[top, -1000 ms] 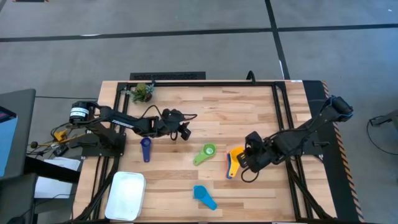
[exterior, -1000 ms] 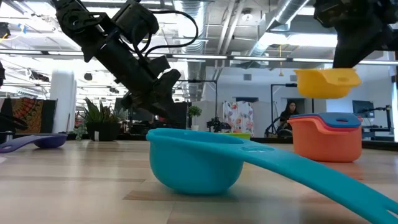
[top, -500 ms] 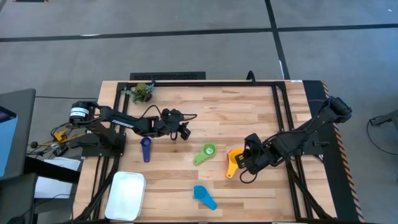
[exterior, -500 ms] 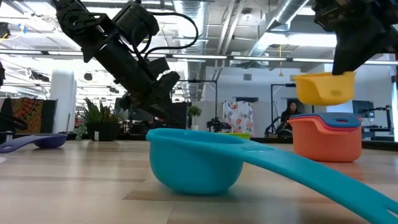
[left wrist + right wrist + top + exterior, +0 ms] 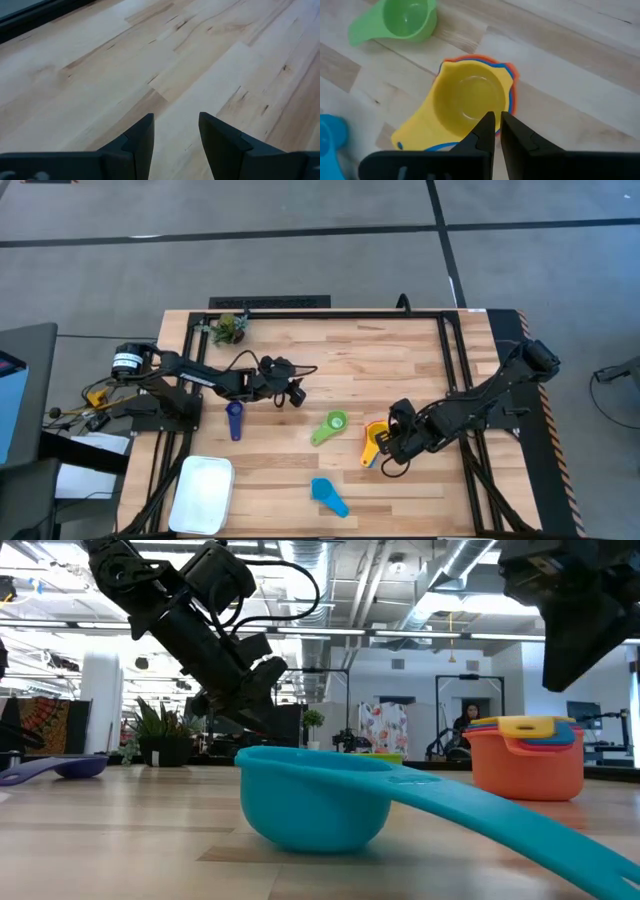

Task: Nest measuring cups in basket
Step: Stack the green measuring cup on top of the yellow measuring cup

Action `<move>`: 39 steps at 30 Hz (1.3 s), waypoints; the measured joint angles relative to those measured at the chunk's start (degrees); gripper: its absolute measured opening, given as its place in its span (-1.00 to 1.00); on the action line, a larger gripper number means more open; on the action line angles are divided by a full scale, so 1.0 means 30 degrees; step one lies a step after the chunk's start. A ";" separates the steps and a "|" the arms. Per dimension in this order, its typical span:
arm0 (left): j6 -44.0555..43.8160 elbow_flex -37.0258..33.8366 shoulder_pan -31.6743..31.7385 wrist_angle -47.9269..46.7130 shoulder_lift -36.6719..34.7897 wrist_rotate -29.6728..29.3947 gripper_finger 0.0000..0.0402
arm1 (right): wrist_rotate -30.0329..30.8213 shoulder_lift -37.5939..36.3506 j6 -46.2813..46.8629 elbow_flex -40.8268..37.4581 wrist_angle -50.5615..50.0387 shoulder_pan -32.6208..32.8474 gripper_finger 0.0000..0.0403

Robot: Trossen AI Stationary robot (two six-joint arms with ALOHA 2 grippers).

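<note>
Spanning most of the high view, a pale wooden table (image 5: 400, 360) is seen with both dark arms reaching in over it. At its near left corner the white basket (image 5: 203, 494) is found, with no cup inside it and well apart from every cup.

The left gripper (image 5: 291, 392) is held above bare wood left of centre, near the dark blue measuring cup (image 5: 234, 420); in its wrist view the fingers (image 5: 139, 141) are seen spread, with nothing between them.

The right gripper (image 5: 388, 450) is positioned right of centre, just above the nested stack. Its fingers (image 5: 487, 131) are seen drawn nearly together, a narrow gap remaining, and nothing is pinched between them. In the low view the gripper is seen clear of the stack, above it.

The stack is made up of an orange measuring cup (image 5: 528, 765) at the bottom, a blue rim layer seen between, and the yellow measuring cup (image 5: 465, 101) seated on top, its handle pointing toward the near edge of the table.

The light blue measuring cup (image 5: 328, 495) is recorded near the front edge, and the green measuring cup (image 5: 329, 426) just left of the stack, apart from it.

A small green plant-like clump (image 5: 230, 328) is noted at the far left.
</note>
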 joint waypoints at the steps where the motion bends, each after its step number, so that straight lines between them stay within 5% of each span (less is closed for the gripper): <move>1: -0.0007 0.0000 -0.0041 -0.0001 0.0000 0.0001 -0.28 | 0.0024 -0.0125 -0.0097 0.0000 -0.0027 0.0012 -0.74; 16: -0.0397 0.0000 -0.1502 0.3371 0.0403 0.1381 -0.28 | 0.1210 -0.2144 -0.4710 0.0022 0.0798 0.0169 -0.74; 25: -0.1396 0.1698 -0.2670 0.5014 0.3448 0.1744 -0.28 | 0.1093 -0.2216 -0.6219 0.0022 0.1468 0.0241 -0.74; 39: 0.1511 0.6963 -0.2685 -0.1256 0.6040 0.4459 -0.28 | 0.1205 -0.2209 -0.6273 0.0022 0.1237 0.1455 -0.74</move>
